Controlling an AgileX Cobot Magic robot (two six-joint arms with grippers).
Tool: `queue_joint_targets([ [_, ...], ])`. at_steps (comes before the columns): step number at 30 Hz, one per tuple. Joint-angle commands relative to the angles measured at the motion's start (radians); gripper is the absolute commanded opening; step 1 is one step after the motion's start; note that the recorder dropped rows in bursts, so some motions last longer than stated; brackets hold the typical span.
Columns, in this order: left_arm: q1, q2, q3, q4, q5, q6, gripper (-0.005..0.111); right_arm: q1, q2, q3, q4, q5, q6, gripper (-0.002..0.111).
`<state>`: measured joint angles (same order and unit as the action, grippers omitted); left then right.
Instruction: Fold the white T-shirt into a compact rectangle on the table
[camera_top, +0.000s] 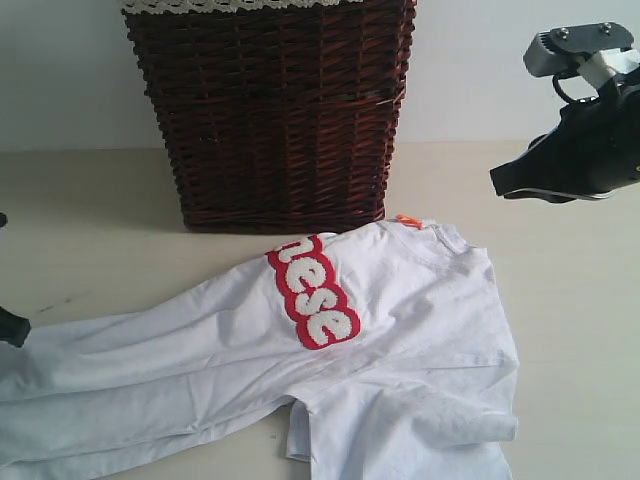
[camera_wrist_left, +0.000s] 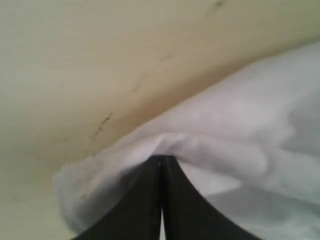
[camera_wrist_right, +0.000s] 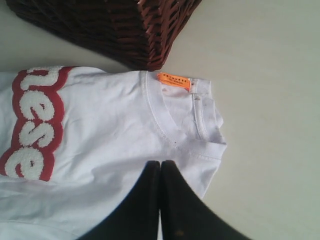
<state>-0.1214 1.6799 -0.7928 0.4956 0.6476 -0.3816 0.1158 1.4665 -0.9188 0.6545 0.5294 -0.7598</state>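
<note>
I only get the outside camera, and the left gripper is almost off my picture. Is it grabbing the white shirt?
Observer: The left gripper is shut, with its tips pushed into a bunched fold of the white T-shirt. I cannot tell if any cloth is pinched.
Child: And the right one, up in the air?
Observer: The right gripper is shut too, with nothing in it. It points toward the shirt near the collar.
Child: What is that orange bit?
Observer: That is the orange tag, sewn at the collar. It has tiny print, too small to read.
</note>
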Motion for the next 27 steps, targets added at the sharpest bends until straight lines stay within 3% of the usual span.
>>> queue_joint_targets([
  [1, 0.077, 0.023, -0.014, 0.085, -0.035, -0.15, 0.0, 0.001, -0.002, -0.005, 0.003, -0.016, 0.002, 0.0],
  [6, 0.141, 0.02, -0.064, 0.029, -0.056, -0.099, 0.0, 0.001, -0.002, -0.005, 0.003, -0.027, 0.002, 0.0],
  [10, 0.147, -0.01, -0.11, -0.167, -0.043, 0.097, 0.003, 0.001, -0.002, -0.005, 0.0, -0.032, 0.002, 0.0],
  [13, 0.191, -0.027, -0.135, -0.392, 0.005, 0.256, 0.022, 0.001, -0.002, -0.005, 0.0, -0.032, 0.002, 0.0],
  [16, 0.248, -0.032, -0.135, -0.496, 0.06, 0.338, 0.049, 0.001, -0.002, -0.005, 0.002, -0.032, 0.002, 0.0],
  [17, 0.26, -0.032, -0.129, -0.506, 0.08, 0.355, 0.053, 0.001, -0.002, -0.005, 0.002, -0.032, 0.002, 0.0],
  [20, 0.301, -0.032, -0.095, -0.508, 0.109, 0.404, 0.052, 0.001, -0.002, -0.005, 0.028, -0.037, 0.002, 0.0],
  [27, 0.331, -0.028, -0.055, -0.567, -0.043, 0.401, 0.051, 0.001, -0.002, -0.005, 0.054, -0.047, 0.002, 0.0],
])
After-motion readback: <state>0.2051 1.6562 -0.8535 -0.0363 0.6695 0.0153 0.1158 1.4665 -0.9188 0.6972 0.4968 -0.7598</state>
